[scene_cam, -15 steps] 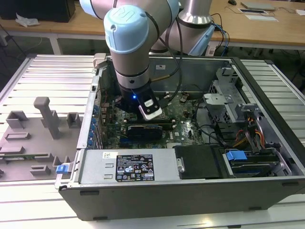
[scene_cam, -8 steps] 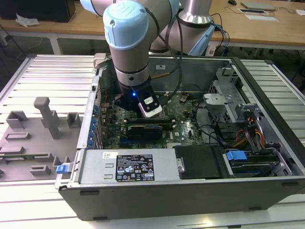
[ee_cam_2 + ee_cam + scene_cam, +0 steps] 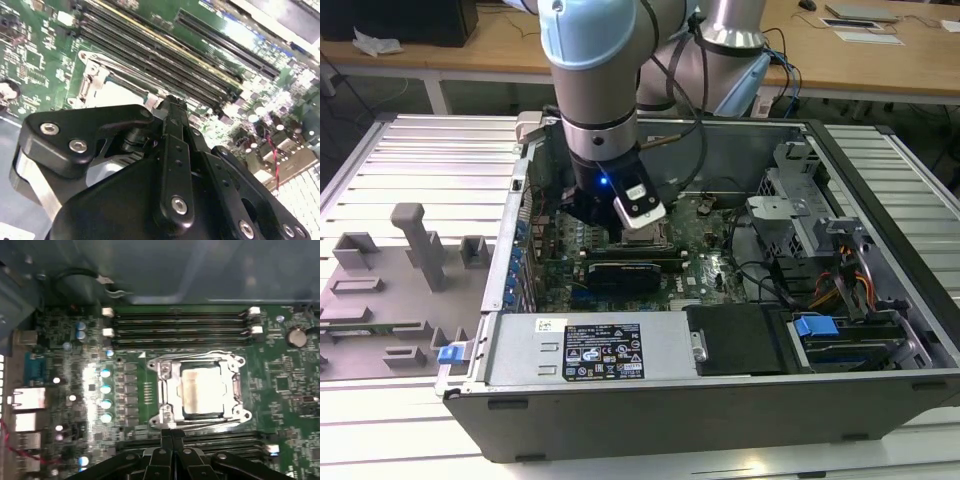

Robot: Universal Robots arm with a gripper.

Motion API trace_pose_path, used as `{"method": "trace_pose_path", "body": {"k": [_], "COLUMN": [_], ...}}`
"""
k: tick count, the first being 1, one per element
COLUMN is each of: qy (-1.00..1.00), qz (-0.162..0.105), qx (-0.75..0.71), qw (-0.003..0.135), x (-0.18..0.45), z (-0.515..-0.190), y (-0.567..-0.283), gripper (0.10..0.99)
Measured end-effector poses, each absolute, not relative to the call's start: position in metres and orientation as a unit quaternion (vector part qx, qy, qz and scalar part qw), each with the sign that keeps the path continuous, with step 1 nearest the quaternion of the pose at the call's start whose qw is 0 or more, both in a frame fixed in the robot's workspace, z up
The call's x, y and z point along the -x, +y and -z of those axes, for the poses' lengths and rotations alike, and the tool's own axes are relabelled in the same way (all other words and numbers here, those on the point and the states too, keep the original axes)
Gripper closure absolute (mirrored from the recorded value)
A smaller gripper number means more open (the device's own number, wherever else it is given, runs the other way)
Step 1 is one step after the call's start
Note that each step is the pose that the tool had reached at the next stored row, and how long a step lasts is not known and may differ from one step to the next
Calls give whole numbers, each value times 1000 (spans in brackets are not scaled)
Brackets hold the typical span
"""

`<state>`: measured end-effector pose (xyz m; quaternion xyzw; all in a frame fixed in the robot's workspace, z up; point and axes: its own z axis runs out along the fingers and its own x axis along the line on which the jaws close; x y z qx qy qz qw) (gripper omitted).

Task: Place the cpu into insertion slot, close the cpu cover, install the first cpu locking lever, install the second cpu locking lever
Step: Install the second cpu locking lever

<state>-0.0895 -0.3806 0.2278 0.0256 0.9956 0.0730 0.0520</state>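
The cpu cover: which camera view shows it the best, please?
The first wrist view shows it best: the cpu cover is seen from above, whole, lying closed with the cpu in its window. In the second wrist view the gripper hides most of it. In the exterior view the arm blocks it.

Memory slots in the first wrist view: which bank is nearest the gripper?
The bank of memory slots just past the gripper, on its side of the cpu cover. The other bank lies beyond the cover, by the case wall.
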Motion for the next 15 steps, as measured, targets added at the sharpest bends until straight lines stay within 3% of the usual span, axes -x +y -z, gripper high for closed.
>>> {"method": "trace_pose_path", "body": {"k": [5,15], "qy": [996,996], "qz": [-73,-71], "qx": [-26,-26], "qw": [51,51], "x": [58,57], "z": [-228,-232], "y": [-376,-348], "gripper": [980,980]}}
